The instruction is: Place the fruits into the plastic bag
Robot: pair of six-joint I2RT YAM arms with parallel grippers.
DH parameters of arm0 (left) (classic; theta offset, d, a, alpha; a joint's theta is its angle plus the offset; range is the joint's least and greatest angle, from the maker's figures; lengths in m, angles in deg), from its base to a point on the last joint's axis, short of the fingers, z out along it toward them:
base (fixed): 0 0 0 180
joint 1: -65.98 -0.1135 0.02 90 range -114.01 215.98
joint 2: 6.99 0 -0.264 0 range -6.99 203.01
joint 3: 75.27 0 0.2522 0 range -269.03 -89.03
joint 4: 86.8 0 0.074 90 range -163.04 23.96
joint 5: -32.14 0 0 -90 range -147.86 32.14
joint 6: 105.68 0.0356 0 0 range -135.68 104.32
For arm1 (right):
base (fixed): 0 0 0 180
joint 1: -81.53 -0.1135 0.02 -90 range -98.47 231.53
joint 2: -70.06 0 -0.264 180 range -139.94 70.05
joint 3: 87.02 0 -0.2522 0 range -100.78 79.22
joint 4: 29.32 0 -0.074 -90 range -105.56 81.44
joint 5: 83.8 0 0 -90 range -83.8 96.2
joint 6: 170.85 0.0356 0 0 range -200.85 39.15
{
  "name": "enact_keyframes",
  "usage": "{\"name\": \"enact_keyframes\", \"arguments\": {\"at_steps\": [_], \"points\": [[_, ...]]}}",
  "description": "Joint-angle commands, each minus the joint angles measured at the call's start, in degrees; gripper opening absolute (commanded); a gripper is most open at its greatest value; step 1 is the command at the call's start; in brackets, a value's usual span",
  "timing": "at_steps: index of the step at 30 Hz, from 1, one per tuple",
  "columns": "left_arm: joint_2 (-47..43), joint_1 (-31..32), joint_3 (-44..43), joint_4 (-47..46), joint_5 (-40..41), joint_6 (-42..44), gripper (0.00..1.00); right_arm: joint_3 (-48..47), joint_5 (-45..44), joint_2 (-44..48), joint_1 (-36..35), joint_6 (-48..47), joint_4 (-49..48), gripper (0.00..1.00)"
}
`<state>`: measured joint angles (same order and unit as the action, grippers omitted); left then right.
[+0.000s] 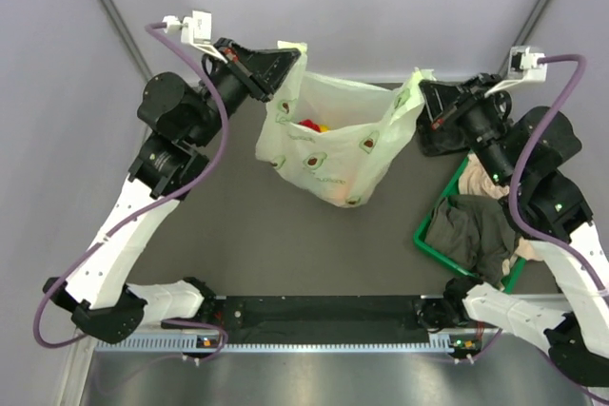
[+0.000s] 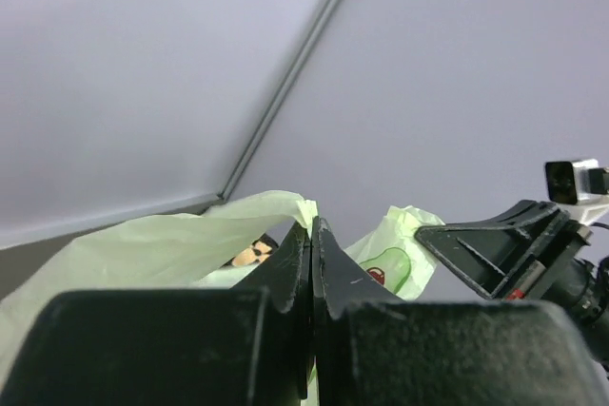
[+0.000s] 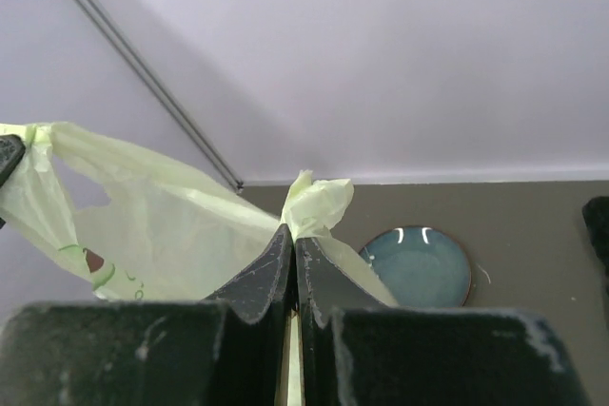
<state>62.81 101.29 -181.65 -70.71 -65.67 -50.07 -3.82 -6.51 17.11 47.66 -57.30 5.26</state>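
Observation:
The pale green plastic bag with avocado prints hangs stretched between both grippers above the table. My left gripper is shut on the bag's left handle. My right gripper is shut on the right handle. Red and yellow fruits show inside the bag near its left side. In the left wrist view an orange-yellow piece shows through the bag's mouth. The bag's side fills the left of the right wrist view.
A green basket with dark and beige clothes stands at the right under my right arm. A small round blue-grey plate lies on the table behind the bag. Grey walls close the back and sides.

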Motion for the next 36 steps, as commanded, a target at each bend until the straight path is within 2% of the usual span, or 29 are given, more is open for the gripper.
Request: {"name": "enact_keyframes", "arguments": {"at_steps": [1,10,16,32,36], "points": [[0.08,-0.07,3.22,3.47,6.05,-1.38,0.0,-1.6,1.28,-2.24,0.47,-2.19,-6.49,0.0],[-4.58,-0.06,11.49,6.72,14.13,-1.2,0.0,0.95,2.52,-4.62,0.47,-1.84,-5.36,0.0],[-5.02,0.02,12.9,8.39,14.06,-1.64,0.0,4.82,1.64,-4.62,0.47,-1.4,-3.07,0.0],[-4.59,-0.06,14.66,9.8,15.37,-2.08,0.0,7.19,1.55,-5.32,0.47,-0.53,-2.54,0.0],[-4.41,0.02,14.22,10.85,17.13,-1.29,0.08,7.55,1.99,-5.41,0.47,0.09,-1.4,0.0]]}}
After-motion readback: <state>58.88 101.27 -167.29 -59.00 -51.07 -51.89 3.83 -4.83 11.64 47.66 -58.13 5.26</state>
